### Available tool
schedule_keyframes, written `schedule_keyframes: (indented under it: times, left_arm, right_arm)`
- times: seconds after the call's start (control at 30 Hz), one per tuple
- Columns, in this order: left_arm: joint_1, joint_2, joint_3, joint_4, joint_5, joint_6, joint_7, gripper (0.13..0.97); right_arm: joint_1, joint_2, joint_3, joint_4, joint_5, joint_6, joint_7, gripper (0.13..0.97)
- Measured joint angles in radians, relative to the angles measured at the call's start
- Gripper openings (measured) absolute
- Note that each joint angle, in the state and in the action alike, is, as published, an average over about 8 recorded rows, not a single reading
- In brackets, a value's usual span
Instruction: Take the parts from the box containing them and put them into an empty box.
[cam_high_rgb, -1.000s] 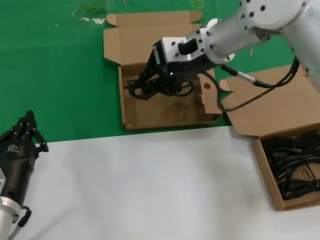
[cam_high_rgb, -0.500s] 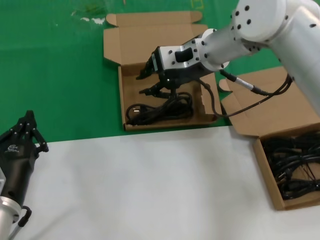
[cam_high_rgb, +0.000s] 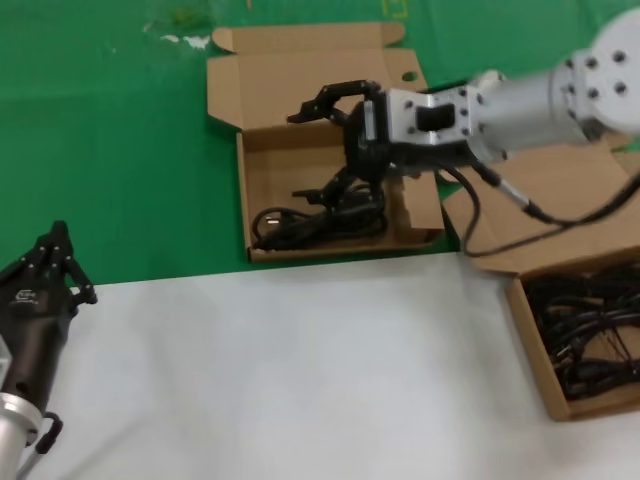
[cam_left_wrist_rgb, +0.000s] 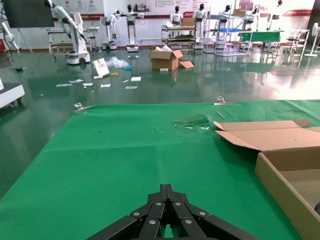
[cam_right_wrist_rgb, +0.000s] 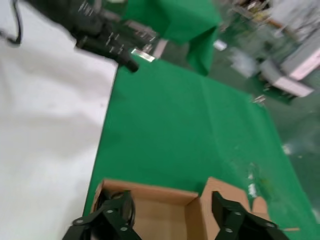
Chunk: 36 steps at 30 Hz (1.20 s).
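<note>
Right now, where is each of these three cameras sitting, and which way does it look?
Head view: from the robot's head, down at the holed box, one cable bundle inside; right gripper open above, left gripper parked aside.
Left wrist view: on the left arm, looking across green cloth into a hall; left gripper shows.
Right wrist view: on the right arm, over that box; its fingers show.
All three share that box.

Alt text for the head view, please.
The right gripper, fingers open and empty, hangs above the box with holed flaps, where one black cable bundle lies. The left gripper waits, shut, at the table's near left.
</note>
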<state>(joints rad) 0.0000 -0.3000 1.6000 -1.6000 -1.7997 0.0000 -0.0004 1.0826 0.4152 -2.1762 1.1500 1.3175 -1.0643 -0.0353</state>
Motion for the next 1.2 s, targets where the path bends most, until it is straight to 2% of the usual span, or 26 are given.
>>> schedule_keyframes:
  times: [0.13,0.4,0.43,0.7,0.83,1.0,1.2]
  left_arm:
    - [0.000,0.000,0.000,0.000,0.000,0.000,0.000,0.140]
    - [0.000,0.000,0.000,0.000,0.000,0.000,0.000,0.140]
    - [0.000,0.000,0.000,0.000,0.000,0.000,0.000,0.140]
    - [0.000,0.000,0.000,0.000,0.000,0.000,0.000,0.168]
    - [0.000,0.000,0.000,0.000,0.000,0.000,0.000,0.185]
    - [0.000,0.000,0.000,0.000,0.000,0.000,0.000,0.254]
    - [0.000,0.000,0.000,0.000,0.000,0.000,0.000,0.340]
  right_arm:
    - [-0.052,0.030,0.034,0.059,0.031,0.024,0.007,0.482]
    - [-0.068,0.037,0.045,0.075,0.041,0.034,0.008,0.697]
    - [-0.070,0.036,0.046,0.075,0.042,0.036,0.008,0.697]
    - [-0.125,0.028,0.074,0.096,0.066,0.091,0.009,0.852]
    - [-0.172,0.021,0.099,0.113,0.086,0.140,0.011,0.886]
    - [-0.239,0.011,0.134,0.138,0.115,0.207,0.013,0.942]
    - [-0.320,-0.001,0.176,0.168,0.150,0.289,0.015,0.957]
